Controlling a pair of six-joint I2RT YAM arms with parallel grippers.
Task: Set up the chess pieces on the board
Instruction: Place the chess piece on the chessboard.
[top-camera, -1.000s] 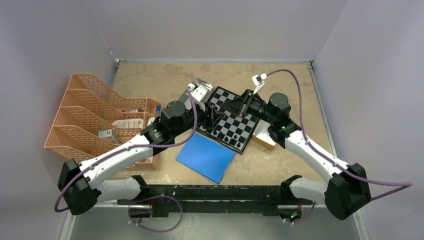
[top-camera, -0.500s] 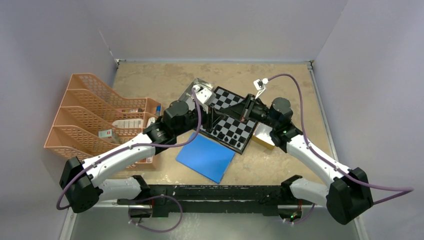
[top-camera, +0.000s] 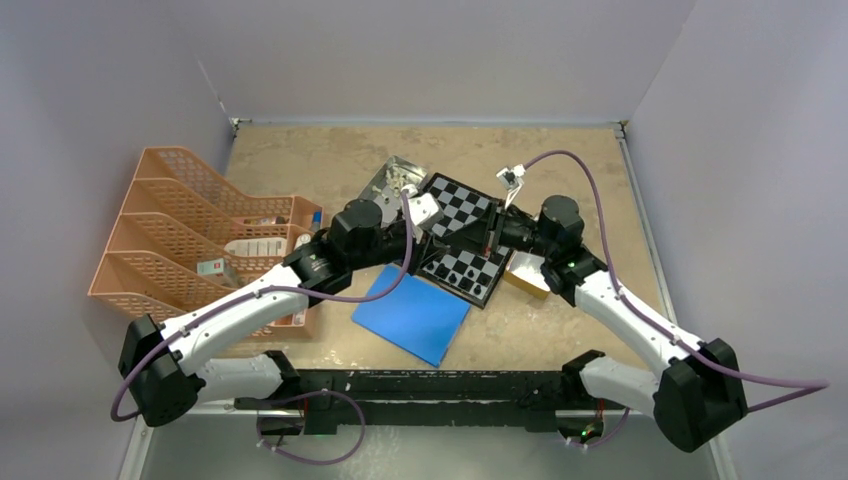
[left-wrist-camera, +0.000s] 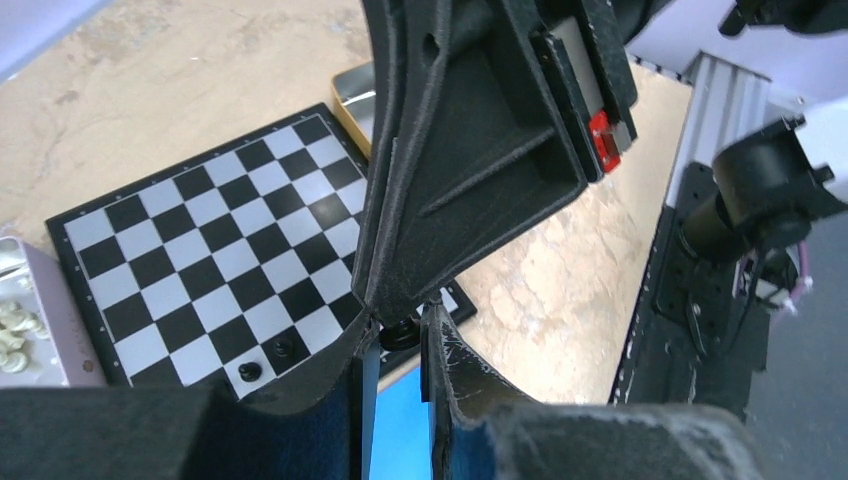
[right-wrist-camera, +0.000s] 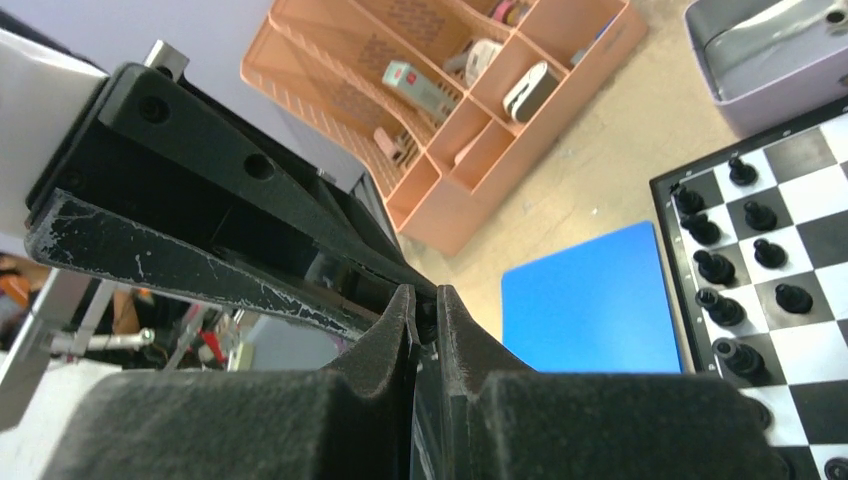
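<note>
— Where is the left gripper (left-wrist-camera: 396, 322) standing?

— It is reaching in from 9 o'clock over the board (top-camera: 455, 198), which is lying mid-table, turned cornerwise to the arms. Its jaws are standing almost together and are pinching a small black chess piece (left-wrist-camera: 402, 337) between the fingertips.

— And the right gripper (right-wrist-camera: 425, 300)?

— It is coming in from 3 o'clock and meeting the left one tip to tip above the board. Its jaws are pressing fully together. What, if anything, they are gripping I cannot tell, nor whether the tips are touching the pinched piece.

— Where are the other pieces sitting?

— The other black pieces (right-wrist-camera: 725, 270) are standing upright in two short rows along the board's 7 o'clock edge, the one facing the blue sheet (top-camera: 412, 312). The cream pieces (left-wrist-camera: 10, 335) are lying loose in an open silvery tin (top-camera: 392, 178) just beside the board at 11 o'clock.

— What else is lying around the board?

— The blue sheet is lying flat at 7 o'clock, just beside the board. A gold-edged tin (top-camera: 525, 277) is sitting at 4 o'clock, close against the board's edge. An orange mesh file rack (top-camera: 200, 235) is standing at 9 o'clock, well apart, with small packets in its compartments.
</note>
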